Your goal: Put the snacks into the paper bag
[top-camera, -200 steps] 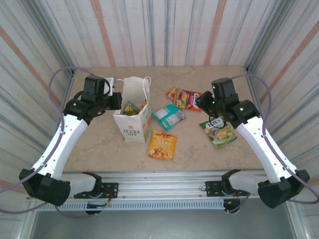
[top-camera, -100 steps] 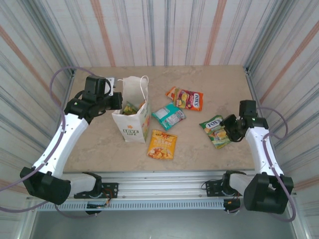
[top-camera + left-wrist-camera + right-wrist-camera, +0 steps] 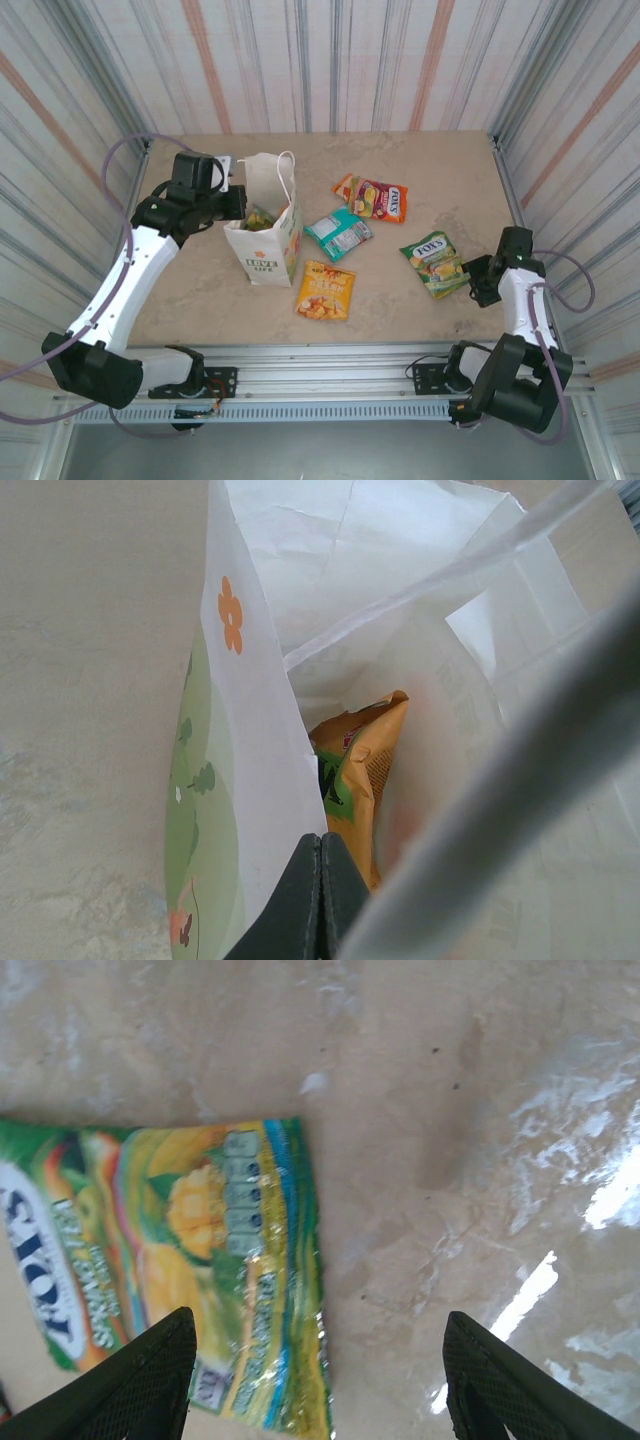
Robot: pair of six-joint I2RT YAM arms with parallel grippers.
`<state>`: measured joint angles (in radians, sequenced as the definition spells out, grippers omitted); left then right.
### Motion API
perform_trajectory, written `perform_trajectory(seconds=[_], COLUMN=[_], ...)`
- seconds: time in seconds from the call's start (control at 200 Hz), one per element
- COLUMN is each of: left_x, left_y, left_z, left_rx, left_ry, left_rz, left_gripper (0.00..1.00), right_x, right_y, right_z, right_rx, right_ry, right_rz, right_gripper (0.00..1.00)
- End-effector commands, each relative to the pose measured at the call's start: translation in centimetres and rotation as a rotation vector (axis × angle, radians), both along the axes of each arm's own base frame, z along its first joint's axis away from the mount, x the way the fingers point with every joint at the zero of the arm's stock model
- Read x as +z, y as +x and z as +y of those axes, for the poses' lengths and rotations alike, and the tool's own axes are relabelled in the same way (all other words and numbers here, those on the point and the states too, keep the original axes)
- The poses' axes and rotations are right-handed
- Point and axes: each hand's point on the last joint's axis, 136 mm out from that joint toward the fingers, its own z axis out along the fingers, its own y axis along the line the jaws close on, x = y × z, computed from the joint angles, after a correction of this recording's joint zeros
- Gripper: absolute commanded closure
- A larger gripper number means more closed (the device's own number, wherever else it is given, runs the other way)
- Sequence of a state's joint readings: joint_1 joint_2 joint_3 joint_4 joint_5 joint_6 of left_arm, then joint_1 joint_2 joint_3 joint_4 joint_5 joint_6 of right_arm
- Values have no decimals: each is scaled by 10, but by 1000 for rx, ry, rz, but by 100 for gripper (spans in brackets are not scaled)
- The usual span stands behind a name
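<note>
The white paper bag [image 3: 268, 243] stands upright at the left, with an orange packet [image 3: 365, 770] and more inside it. My left gripper [image 3: 236, 202] is shut on the bag's left wall at the rim [image 3: 262, 730]. Loose snacks lie on the table: an orange packet [image 3: 326, 289], a teal one [image 3: 338, 233], a red Fox's one [image 3: 383, 200] overlapping an orange one [image 3: 346, 187], and a green-yellow Fox's one [image 3: 437, 264]. My right gripper [image 3: 481, 284] hovers open and empty just right of the green-yellow packet [image 3: 190, 1260], low over the table [image 3: 450, 1160].
Striped walls close in the beige tabletop [image 3: 200, 300] at the back and both sides. A metal rail [image 3: 320, 375] runs along the near edge. The right arm [image 3: 520, 310] is folded back near the right wall.
The right arm has swung from near the red packet back to the table's right side, and its jaws have widened. The left gripper and the bag have not moved.
</note>
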<state>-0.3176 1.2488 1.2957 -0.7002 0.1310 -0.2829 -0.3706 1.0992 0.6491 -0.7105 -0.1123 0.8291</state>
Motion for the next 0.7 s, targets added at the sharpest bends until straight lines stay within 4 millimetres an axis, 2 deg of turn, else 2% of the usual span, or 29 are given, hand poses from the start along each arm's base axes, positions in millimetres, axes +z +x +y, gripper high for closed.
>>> perform_trajectory(seconds=[0.0,0.195,0.356,0.561,0.636,0.691], left_x=[-2,-2,-3,-7,-7,-7], left_y=[4,3,3,5,6,7], left_z=[0,3,3,1,0,-1], left_rx=[-8,0,11,12,11,11], left_ry=[5,17,9,-4,-9,-13], left_rz=[5,5,2,14,10,11], left_gripper=[97,97,97,97,97,97], right_x=[-15,-18,-15,-15,-14,-10], right_y=[3,27,38,44,41,39], right_z=[1,23,52,99,110,111], right_rx=[26,78,196,338,383,411], right_ry=[25,116,127,166,169,151], right_rz=[16,-59,-77,-84,-71,-58], right_gripper=[34,35,36,36,36,36])
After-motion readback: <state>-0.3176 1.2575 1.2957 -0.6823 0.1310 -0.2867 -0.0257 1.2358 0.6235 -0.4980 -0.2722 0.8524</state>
